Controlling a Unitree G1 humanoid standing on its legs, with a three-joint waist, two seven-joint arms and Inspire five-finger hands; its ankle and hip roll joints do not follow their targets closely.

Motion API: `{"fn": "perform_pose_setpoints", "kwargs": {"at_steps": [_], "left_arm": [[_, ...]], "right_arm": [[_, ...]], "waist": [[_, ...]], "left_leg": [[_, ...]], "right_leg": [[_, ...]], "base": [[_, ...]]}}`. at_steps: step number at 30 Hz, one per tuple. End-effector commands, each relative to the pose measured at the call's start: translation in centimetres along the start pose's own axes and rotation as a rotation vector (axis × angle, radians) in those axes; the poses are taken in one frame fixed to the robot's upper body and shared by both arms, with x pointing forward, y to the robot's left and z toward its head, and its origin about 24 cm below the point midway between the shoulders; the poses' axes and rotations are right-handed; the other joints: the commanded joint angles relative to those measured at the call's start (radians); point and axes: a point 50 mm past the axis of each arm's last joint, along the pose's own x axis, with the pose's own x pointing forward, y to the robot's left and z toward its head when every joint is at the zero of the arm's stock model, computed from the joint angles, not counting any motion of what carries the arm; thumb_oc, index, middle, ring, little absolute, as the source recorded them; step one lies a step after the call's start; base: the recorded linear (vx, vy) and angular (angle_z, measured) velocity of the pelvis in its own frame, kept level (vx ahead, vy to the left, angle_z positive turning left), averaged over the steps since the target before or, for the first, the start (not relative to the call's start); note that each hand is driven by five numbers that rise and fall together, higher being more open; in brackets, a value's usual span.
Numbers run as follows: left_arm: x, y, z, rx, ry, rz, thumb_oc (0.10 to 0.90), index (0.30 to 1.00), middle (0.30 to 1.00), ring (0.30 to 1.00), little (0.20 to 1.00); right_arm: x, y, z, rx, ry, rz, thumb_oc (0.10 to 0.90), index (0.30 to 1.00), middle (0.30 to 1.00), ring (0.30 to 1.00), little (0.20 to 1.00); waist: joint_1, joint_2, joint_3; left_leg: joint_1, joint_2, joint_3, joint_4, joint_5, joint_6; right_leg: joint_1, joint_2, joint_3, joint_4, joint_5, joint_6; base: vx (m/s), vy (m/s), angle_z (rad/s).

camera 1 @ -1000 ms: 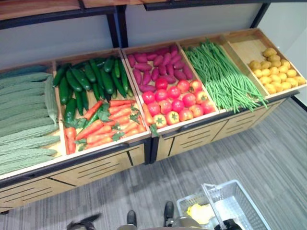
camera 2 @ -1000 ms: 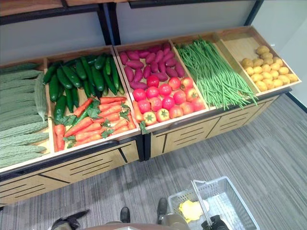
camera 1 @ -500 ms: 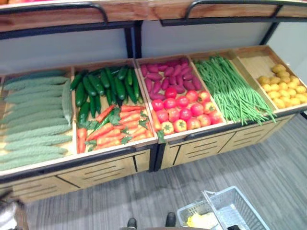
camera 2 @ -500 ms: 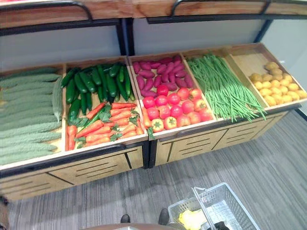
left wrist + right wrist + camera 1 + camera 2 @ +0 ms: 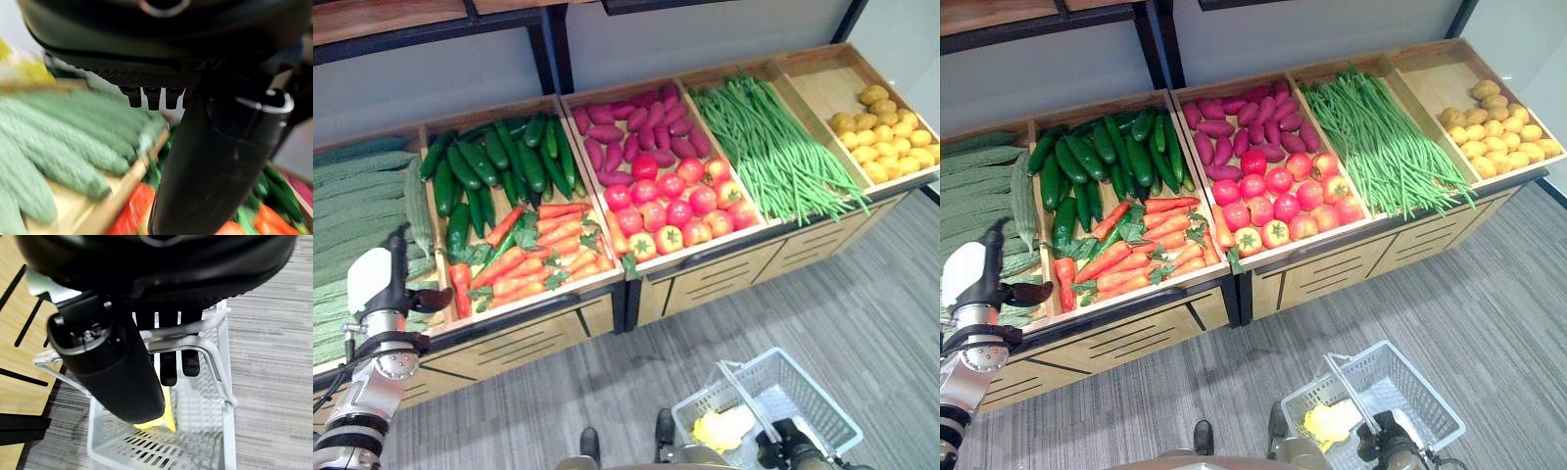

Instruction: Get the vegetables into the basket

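Display: a long wooden produce bench (image 5: 705, 284) with slatted drawer fronts, split into open compartments along its top.
Far left compartment: pale green bumpy bitter gourds (image 5: 352, 196), lying lengthwise.
Next compartment: dark green cucumbers (image 5: 499, 162) at the back, orange carrots with green tops (image 5: 533, 259) at the front.
Middle compartment: purple-red sweet potatoes (image 5: 631, 132) at the back, red tomatoes (image 5: 675, 206) at the front, touching each other in rows.
Next compartment: a heap of long green beans (image 5: 773, 147), running from back to front.
Far right compartment: small yellow potatoes (image 5: 891, 137), heaped toward the right end on bare wood.
Basket: a pale blue-grey plastic shopping basket (image 5: 822, 401) near the grey wood-look floor (image 5: 862, 294), in front of the bench and well apart from the vegetables; a yellow item (image 5: 724, 431) lies inside it, and I cannot tell what it is.
Right hand (image 5: 176, 357): fingers curled round the pale grey handle bar (image 5: 195, 345) of the basket, gripping it, above the basket's opening.
Left hand (image 5: 396, 284): raised at the bench's front edge, between the bitter gourds and the carrots; its wrist view shows the fingers (image 5: 146, 95) wide open, with nothing held in them.
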Motion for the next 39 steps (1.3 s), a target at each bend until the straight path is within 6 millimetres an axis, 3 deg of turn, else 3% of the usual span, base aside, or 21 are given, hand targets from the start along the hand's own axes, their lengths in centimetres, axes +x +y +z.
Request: {"fn": "perform_pose_setpoints", "kwargs": {"at_steps": [1, 8, 20, 24, 27, 28, 29, 30, 39], "left_arm": [[3.2, 5.3, 3.3, -0.123, -0.133, 0.166, 0.9, 1.0, 1.0, 1.0, 1.0], [4.0, 4.2, 6.8, -0.254, -0.235, 0.116, 0.9, 1.0, 1.0, 1.0, 1.0], [4.1, 2.4, 10.3, -0.299, -0.349, 0.05, 0.9, 1.0, 1.0, 1.0, 1.0], [3.5, 1.5, 10.6, -0.305, -0.365, 0.016, 0.9, 1.0, 1.0, 1.0, 1.0], [3.3, 0.5, 9.6, -0.289, -0.323, -0.01, 0.9, 1.0, 1.0, 1.0, 1.0], [3.1, -0.1, 9.0, -0.286, -0.29, -0.017, 0.594, 0.572, 0.572, 0.572, 0.572], [3.2, -0.2, 9.2, -0.287, -0.29, -0.015, 0.471, 0.399, 0.399, 0.399, 0.399], [3.1, -0.4, 9.0, -0.279, -0.286, -0.021, 0.4, 0.3, 0.3, 0.3, 0.3], [2.7, -2.8, 5.4, -0.264, -0.064, 0.005, 0.4, 0.3, 0.3, 0.3, 0.3]], "right_arm": [[0.1, -0.9, 0.7, -0.075, -0.064, -0.012, 0.4, 0.3, 0.3, 0.3, 0.3], [0.4, -1.1, 1.7, -0.091, -0.086, -0.01, 0.4, 0.3, 0.3, 0.3, 0.3], [0.6, -1.2, 2.8, -0.104, -0.107, -0.019, 0.4, 0.3, 0.3, 0.3, 0.3], [0.7, -1.4, 3.1, -0.095, -0.11, -0.028, 0.4, 0.3, 0.3, 0.3, 0.3], [0.7, -1.5, 3.2, -0.098, -0.112, -0.028, 0.4, 0.3, 0.3, 0.3, 0.3], [0.7, -1.4, 3.2, -0.098, -0.112, -0.029, 0.4, 0.3, 0.3, 0.3, 0.3], [0.7, -1.4, 3.3, -0.098, -0.116, -0.031, 0.4, 0.3, 0.3, 0.3, 0.3], [0.7, -1.5, 3.3, -0.096, -0.116, -0.034, 0.4, 0.3, 0.3, 0.3, 0.3], [0.7, -0.9, 3.6, -0.104, -0.125, -0.033, 0.4, 0.3, 0.3, 0.3, 0.3]], "waist": [[-0.008, -0.04, -0.033], [-0.018, -0.052, -0.013], [-0.027, -0.059, 0.012], [-0.025, -0.06, 0.019], [-0.024, -0.061, 0.021], [-0.024, -0.062, 0.023], [-0.024, -0.061, 0.026], [-0.023, -0.061, 0.029], [-0.025, -0.069, 0.028]], "left_leg": [[-0.03, 0.02, -0.013, 0.001, -0.033, -0.043], [-0.049, 0.02, 0.011, 0.001, -0.032, -0.039], [-0.064, 0.022, 0.025, 0.001, -0.033, -0.034], [-0.068, 0.022, 0.025, 0.001, -0.032, -0.032], [-0.067, 0.021, 0.029, 0.001, -0.034, -0.031], [-0.068, 0.021, 0.03, 0.001, -0.034, -0.031], [-0.07, 0.021, 0.028, 0.001, -0.032, -0.03], [-0.071, 0.02, 0.028, 0.001, -0.032, -0.03], [-0.066, 0.021, 0.035, 0.001, -0.038, -0.029]], "right_leg": [[0.027, -0.132, 0.096, 0.037, -0.058, 0.162], [-0.009, -0.134, 0.126, 0.031, -0.041, 0.164], [-0.043, -0.134, 0.154, 0.036, -0.037, 0.164], [-0.053, -0.133, 0.159, 0.041, -0.036, 0.163], [-0.054, -0.132, 0.163, 0.039, -0.036, 0.163], [-0.057, -0.132, 0.165, 0.04, -0.037, 0.163], [-0.059, -0.132, 0.163, 0.04, -0.037, 0.162], [-0.06, -0.133, 0.164, 0.04, -0.037, 0.162], [-0.063, -0.132, 0.169, 0.042, -0.042, 0.162]], "base": [[-0.03, 0.024, -0.14], [-0.02, 0.03, -0.15], [0.01, 0.015, -0.06], [0.01, 0.01, -0.04], [0.0, 0.0, 0.0], [0.0, 0.0, 0.0], [0.0, 0.0, 0.0], [0.0, 0.0, 0.0], [0.0, 0.001, 0.0]]}}
